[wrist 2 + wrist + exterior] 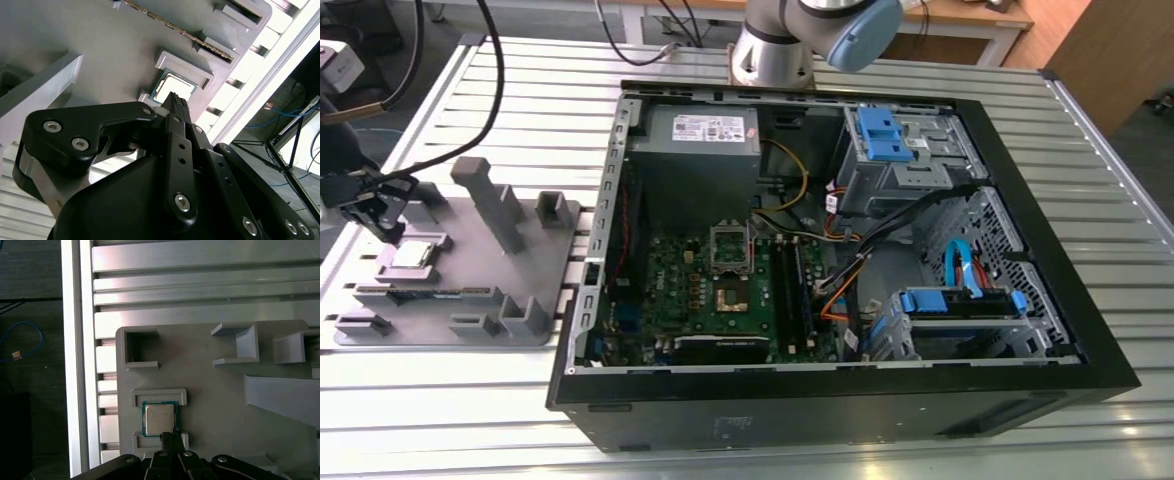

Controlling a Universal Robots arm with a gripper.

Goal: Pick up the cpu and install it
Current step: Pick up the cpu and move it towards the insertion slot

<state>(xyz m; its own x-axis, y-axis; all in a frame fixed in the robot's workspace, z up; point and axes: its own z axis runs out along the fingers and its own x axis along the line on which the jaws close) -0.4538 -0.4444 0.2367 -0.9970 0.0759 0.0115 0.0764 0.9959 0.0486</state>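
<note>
Grey tray point(225, 405), cpu point(159, 419) beside fingers point(166, 440)

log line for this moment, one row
gripper: shut, close over cpu, not gripping it | cpu: flat in grey holder tray pocket, not installed

The cpu point(159, 419) is shiny silver-grey on top with a thin green edge. The claw point(170, 436) is black with little silver screws. The holder tray point(220, 405) is plain grey. The surface point(454, 400) is silver with long stripes. The computer case point(854, 405) is black, with a green board point(720, 295) and blue parts point(881, 135) inside.
</note>
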